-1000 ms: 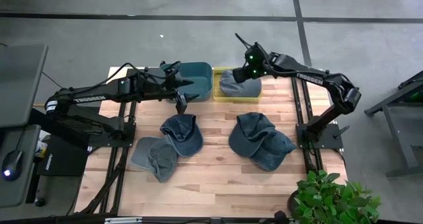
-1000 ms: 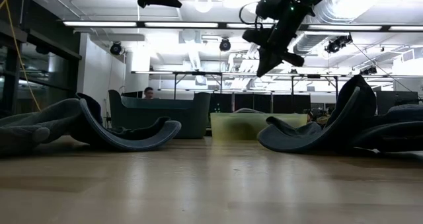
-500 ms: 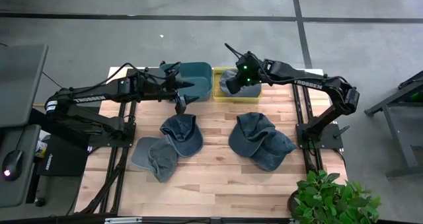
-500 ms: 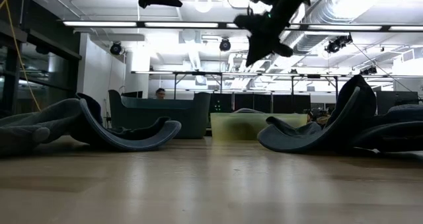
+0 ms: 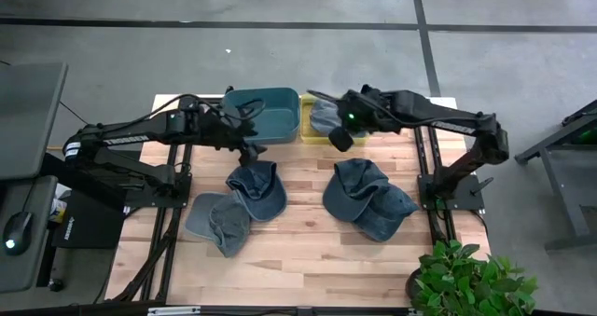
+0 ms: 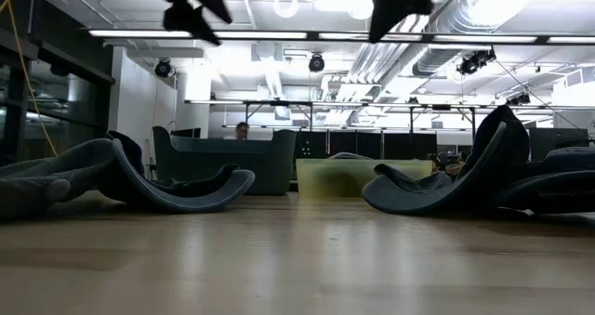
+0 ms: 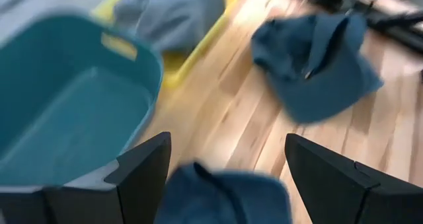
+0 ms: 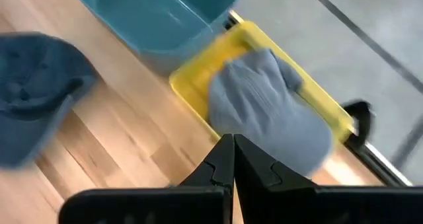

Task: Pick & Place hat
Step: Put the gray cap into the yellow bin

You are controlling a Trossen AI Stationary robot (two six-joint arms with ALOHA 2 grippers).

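High view first: a wooden table [image 5: 298, 218] carries four loose hats and two bins. A teal bin [image 5: 263, 114] and a yellow bin [image 5: 309, 132] sit side by side at the far edge, near its middle. A grey hat [image 5: 322, 116] lies inside the yellow bin, filling most of it; the teal bin holds nothing that I can see.

On the left half of the table a dark blue hat [image 5: 256, 187] lies just in front of the teal bin, with a paler grey-blue hat [image 5: 216, 223] touching it on the side toward the near left corner. On the right half two more dark blue hats overlap, one [image 5: 354, 181] nearer the bins and one [image 5: 384, 212] toward the near right edge.

The left gripper [image 5: 248, 151] hangs over the table between the teal bin and the dark blue hat, its fingers [image 7: 142, 171] spread wide with nothing between them. The right gripper [image 5: 341, 138] hovers at the near rim of the yellow bin, beside the grey hat, its fingers [image 8: 221, 159] pressed together and empty.

From the low view a person [image 6: 242, 129] shows far back in the room, beyond the teal bin.
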